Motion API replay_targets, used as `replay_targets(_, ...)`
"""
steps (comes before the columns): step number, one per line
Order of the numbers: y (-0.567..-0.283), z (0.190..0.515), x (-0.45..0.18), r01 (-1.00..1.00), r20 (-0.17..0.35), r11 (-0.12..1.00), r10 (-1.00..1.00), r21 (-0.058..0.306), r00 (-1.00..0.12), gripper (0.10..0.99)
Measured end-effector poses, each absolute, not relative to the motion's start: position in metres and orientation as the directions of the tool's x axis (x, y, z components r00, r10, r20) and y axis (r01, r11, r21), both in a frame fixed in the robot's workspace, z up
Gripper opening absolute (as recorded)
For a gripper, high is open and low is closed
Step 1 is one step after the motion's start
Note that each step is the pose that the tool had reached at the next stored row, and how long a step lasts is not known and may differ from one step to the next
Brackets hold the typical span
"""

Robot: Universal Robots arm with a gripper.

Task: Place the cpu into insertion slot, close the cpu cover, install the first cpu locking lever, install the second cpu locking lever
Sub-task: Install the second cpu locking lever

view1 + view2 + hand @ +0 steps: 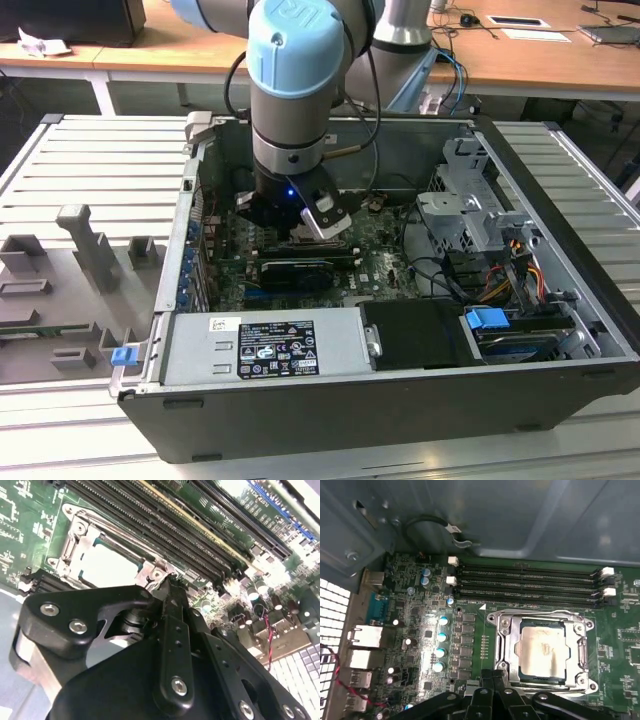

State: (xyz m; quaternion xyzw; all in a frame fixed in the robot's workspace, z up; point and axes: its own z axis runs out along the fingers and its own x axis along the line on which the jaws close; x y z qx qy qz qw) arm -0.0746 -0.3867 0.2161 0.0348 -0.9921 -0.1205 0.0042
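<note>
Hanging low inside an open tower case [560, 250], the arm's black gripper [300, 222] hovers close above the green motherboard [420, 630], its matte linkage bars and bright screw heads crowding both wrist views. In the second wrist view the slim black fingers [172, 605] lie pressed together into one narrow point with no gap visible between them and nothing caught there; the tip sits right at a corner of the socket frame, though I cannot tell whether it actually touches the metal.

The cpu [543, 650], a flat square chip with a dull, pale silver lid showing faint smudges, lies seated in the insertion slot [512, 672]. The cpu cover [540, 616], a thin stamped frame of shiny steel with a large square window, lies flat over the chip's edges, so the lid shows through its opening. Rounded screw bosses mark the frame's corners.

Just beside the socket run long black memory slots [530, 582] with white end clips. Small cylindrical capacitors [441, 637] with bluish tops stand in a row on the socket's other side.

In the exterior view a glossy black card [295, 272] sits near the gripper, and the case rests on a ribbed grey metal table [90, 170].
</note>
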Motion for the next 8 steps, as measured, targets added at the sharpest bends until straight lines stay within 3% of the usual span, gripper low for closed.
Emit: replay_targets(8,-0.3867,0.2216,-0.0747,-0.068,0.000,0.969,-0.070,0.239,-0.998,0.106)
